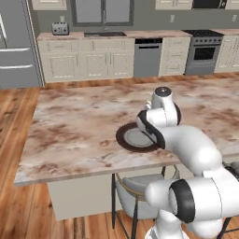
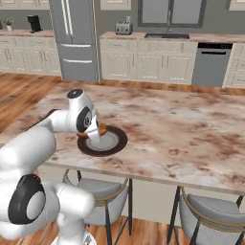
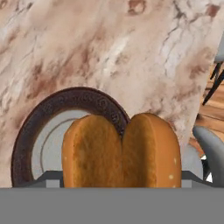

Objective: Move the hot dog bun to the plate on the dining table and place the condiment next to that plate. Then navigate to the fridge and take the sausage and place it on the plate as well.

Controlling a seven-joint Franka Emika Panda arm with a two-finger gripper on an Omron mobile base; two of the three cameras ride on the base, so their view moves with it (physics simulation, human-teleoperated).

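The hot dog bun [image 3: 121, 151] is grasped in the gripper [image 2: 95, 131], seemingly above the plate [image 3: 26, 135]. It should be lowered centrally before release.

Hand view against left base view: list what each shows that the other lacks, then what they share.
Hand view alone: the hot dog bun close up, its lengthwise split facing the camera, over the plate. Left base view alone: the arm reaching over the plate, the fridge, cabinets, dishwasher, oven and toaster behind. Shared: the brown-rimmed plate on the marble dining table, and a grey chair at the table's edge.
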